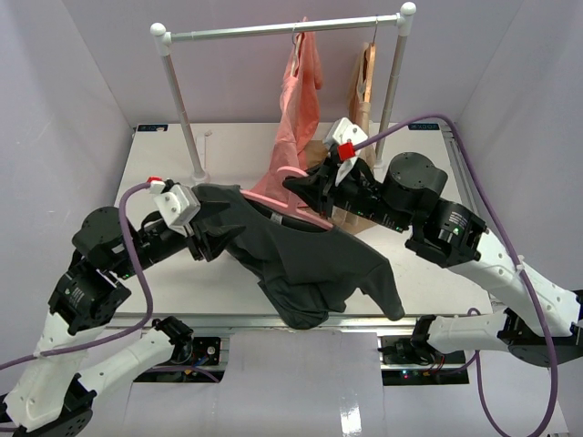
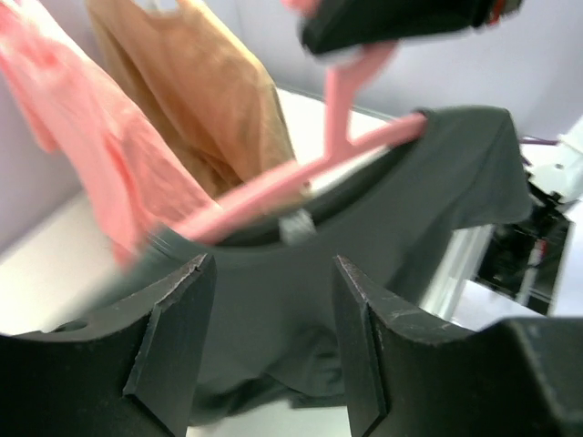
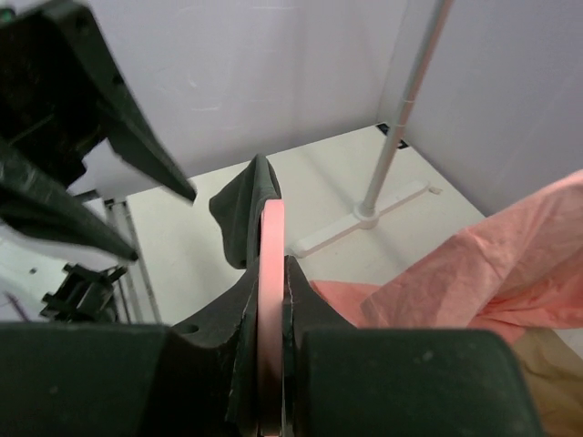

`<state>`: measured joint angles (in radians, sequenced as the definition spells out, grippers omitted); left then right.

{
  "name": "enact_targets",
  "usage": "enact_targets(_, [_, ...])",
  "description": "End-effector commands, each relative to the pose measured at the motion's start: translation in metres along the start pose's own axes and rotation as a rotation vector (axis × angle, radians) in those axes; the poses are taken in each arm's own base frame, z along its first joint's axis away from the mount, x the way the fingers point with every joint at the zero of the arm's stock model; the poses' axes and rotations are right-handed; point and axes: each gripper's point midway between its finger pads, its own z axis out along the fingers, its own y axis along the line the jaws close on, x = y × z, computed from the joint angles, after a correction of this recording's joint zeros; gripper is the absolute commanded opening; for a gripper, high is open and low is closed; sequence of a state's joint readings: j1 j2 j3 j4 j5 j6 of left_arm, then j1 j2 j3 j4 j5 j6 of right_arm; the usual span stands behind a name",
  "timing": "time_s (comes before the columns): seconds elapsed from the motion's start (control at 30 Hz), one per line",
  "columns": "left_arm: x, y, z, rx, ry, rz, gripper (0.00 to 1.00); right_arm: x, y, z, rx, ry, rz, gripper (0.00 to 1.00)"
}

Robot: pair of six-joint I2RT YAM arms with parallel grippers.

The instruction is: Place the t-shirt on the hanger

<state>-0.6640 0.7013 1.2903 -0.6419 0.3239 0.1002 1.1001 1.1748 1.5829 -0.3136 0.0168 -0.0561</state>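
Overhead, the t-shirt [image 1: 314,259] is draping off the hanger [image 2: 264,191], which is being held above the middle of the surface [image 1: 173,168]. Its lower folds are bunching at the surface's near edge, between the two arm bases. The right tool [image 1: 305,189] is clenching the hanger's pink stem, its fingers [image 3: 232,305] pressing either side of the plastic in the wrist view. The left tool [image 2: 271,269] is standing released, fingers apart with nothing between them, facing the collar just beside the end of the shirt nearest its own arm. White surface is showing on the left, between the rack [image 1: 282,30] and the left arm, and along the back edge. On the right, the room is being narrowed by the salmon garment [image 1: 299,109] and the tan garment [image 1: 364,86] hanging from the rail close behind the right tool. Both hanger arms are showing bare in the collar opening, while their ends are running under dark fabric. The hook is showing beside the right tool's fingertips, and the left wrist view is blurring everything beyond its fingers.
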Motion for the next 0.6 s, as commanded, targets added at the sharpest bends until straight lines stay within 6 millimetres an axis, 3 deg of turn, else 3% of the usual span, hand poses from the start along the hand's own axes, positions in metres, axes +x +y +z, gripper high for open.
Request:
enact_targets(0.0, [0.028,-0.017,0.018,0.079,0.058,-0.188,0.64,-0.038,-0.034,0.022,0.184,-0.1,0.032,0.08])
enact_targets(0.13, [0.047,-0.024,0.033,0.106,0.118,-0.32,0.62,-0.046,-0.045,0.037,0.272,-0.136,0.103,0.08])
enact_targets(0.27, [0.04,-0.028,0.026,0.101,0.049,-0.373,0.6,-0.037,-0.051,0.059,0.341,-0.173,0.143,0.08])
enact_targets(0.37, [0.038,-0.006,0.015,-0.052,-0.015,-0.384,0.62,-0.032,-0.059,0.08,0.441,-0.168,0.166,0.08])
enact_targets(0.43, [0.038,0.003,0.006,-0.121,-0.04,-0.39,0.64,-0.037,-0.064,0.087,0.518,-0.206,0.172,0.08])
enact_targets(0.57, [0.051,0.014,0.0,-0.203,-0.015,-0.407,0.65,-0.026,-0.068,0.106,0.684,-0.217,0.149,0.08])
